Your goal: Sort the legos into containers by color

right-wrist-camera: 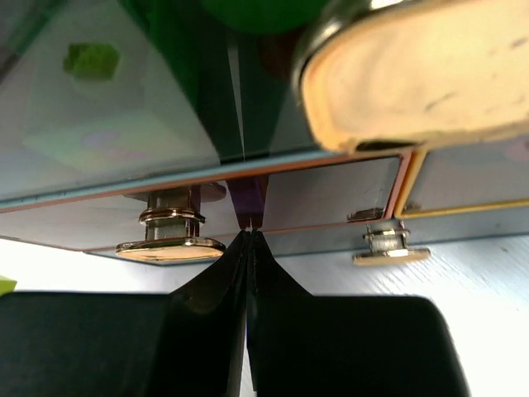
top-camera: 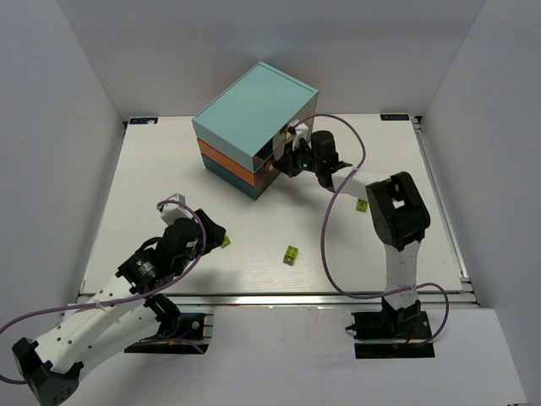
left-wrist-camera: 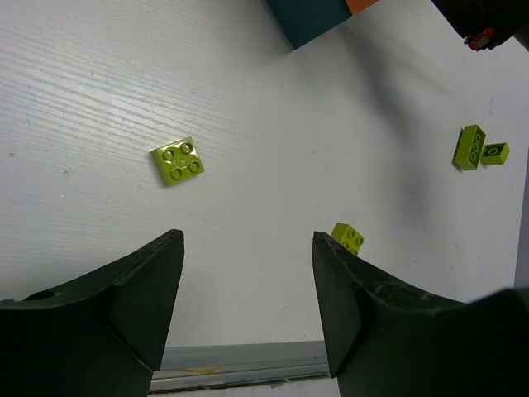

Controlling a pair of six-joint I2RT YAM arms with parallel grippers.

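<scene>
The containers are one chest (top-camera: 254, 127) with light teal, orange and dark teal drawers, standing at the back of the table. My right gripper (top-camera: 288, 157) is shut, its tips (right-wrist-camera: 248, 234) pressed to a glossy drawer front between two gold knobs (right-wrist-camera: 169, 246). A purple sliver shows just above the tips; I cannot tell what it is. My left gripper (left-wrist-camera: 248, 238) hangs open and empty over the table. A flat yellow-green lego (left-wrist-camera: 178, 160) lies just ahead of it. Another yellow-green lego (top-camera: 291, 254) sits mid-table, and two more (left-wrist-camera: 475, 149) lie close together further right.
The table's metal front edge (left-wrist-camera: 240, 364) runs just below my left fingers. The right arm (top-camera: 397, 211) stretches from its base to the chest, with a purple cable looping beside it. White walls close in the table on three sides.
</scene>
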